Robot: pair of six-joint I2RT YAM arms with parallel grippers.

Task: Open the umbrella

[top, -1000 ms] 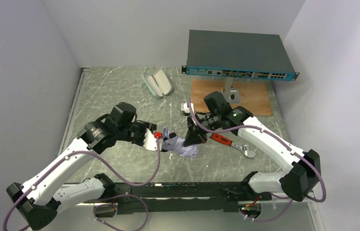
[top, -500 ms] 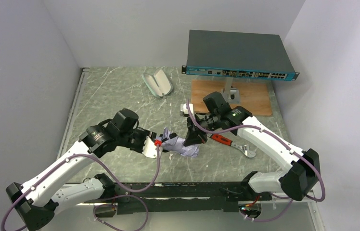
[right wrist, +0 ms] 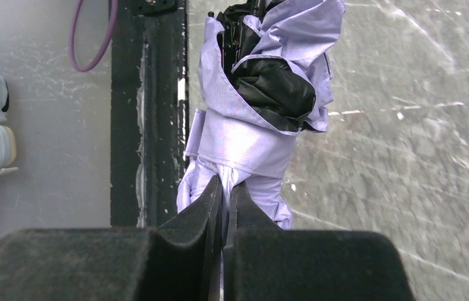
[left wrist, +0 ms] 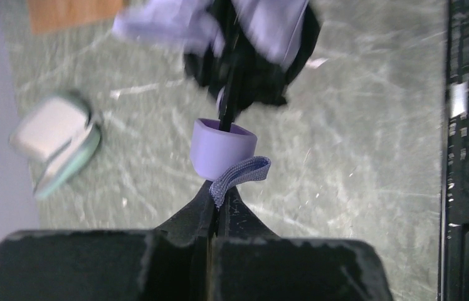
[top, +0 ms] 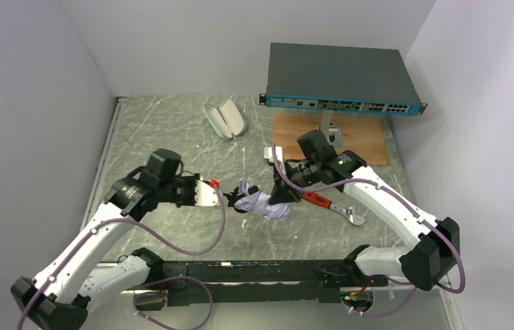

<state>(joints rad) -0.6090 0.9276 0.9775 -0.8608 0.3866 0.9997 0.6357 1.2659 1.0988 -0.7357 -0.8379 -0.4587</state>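
Observation:
The umbrella (top: 261, 204) is held folded above the table between my grippers, a crumpled lavender bundle with black lining. In the left wrist view its lavender handle (left wrist: 222, 149) sits on a thin black shaft (left wrist: 229, 103) leading into the canopy (left wrist: 251, 31). My left gripper (left wrist: 221, 195) is shut on the handle's strap (left wrist: 242, 174); it shows in the top view (top: 213, 187), left of the bundle. My right gripper (right wrist: 226, 187) is shut on the lavender fabric (right wrist: 244, 135) at the canopy's other end; it also shows in the top view (top: 280, 195).
A mint-green clamshell case (top: 225, 118) lies at the back left, also in the left wrist view (left wrist: 56, 141). A network switch (top: 340, 82) stands on a post over a wooden board (top: 364, 141). A red-handled wrench (top: 326, 203) lies under the right arm. A black rail (top: 254, 271) runs along the near edge.
My left gripper has moved slightly left and closed on the strap. The right gripper and the bundle shifted slightly right.

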